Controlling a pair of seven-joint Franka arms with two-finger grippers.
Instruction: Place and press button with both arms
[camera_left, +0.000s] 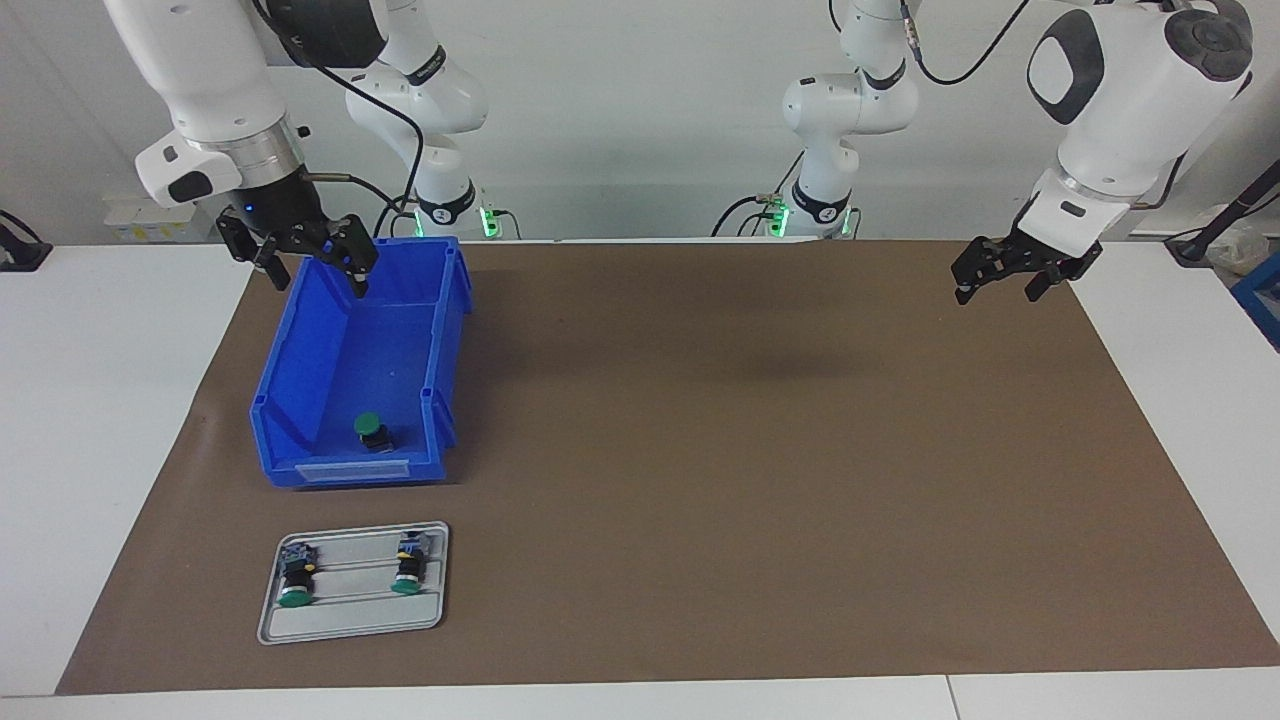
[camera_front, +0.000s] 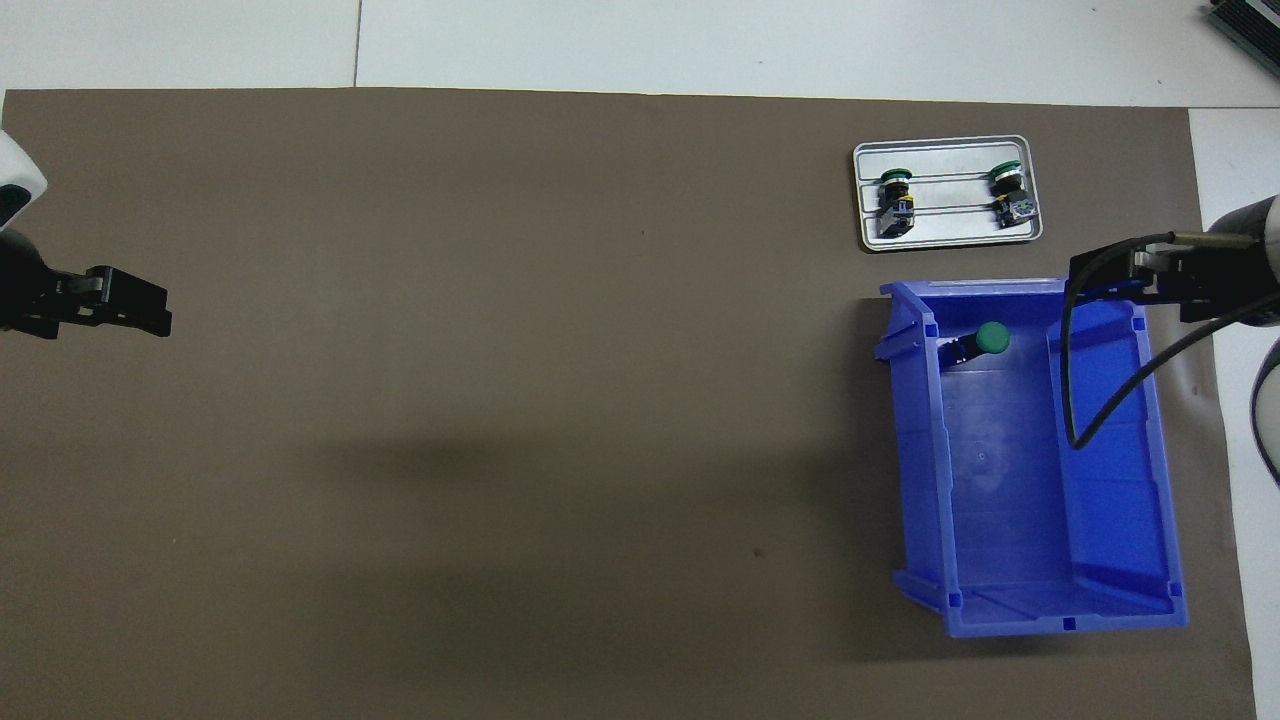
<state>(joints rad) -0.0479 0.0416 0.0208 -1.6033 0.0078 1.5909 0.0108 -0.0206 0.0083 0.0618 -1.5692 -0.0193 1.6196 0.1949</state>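
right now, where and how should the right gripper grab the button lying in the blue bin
Judging by its pose, grip the black body of the button, coming straight down into the blue bin. It lies tipped over near the bin's wall farthest from the robots, so close the fingers across the body just below the green cap.

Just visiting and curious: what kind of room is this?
Probably a robotics test lab: two white robot arms stand at a table covered by a brown mat, with a blue bin and a small metal tray of push-buttons.

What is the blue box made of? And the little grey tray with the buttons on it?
The blue box looks like hard plastic: bright even colour, molded ribs, slight shine. The grey tray looks like metal, maybe painted or plastic: pale matte grey with a thin rolled rim.
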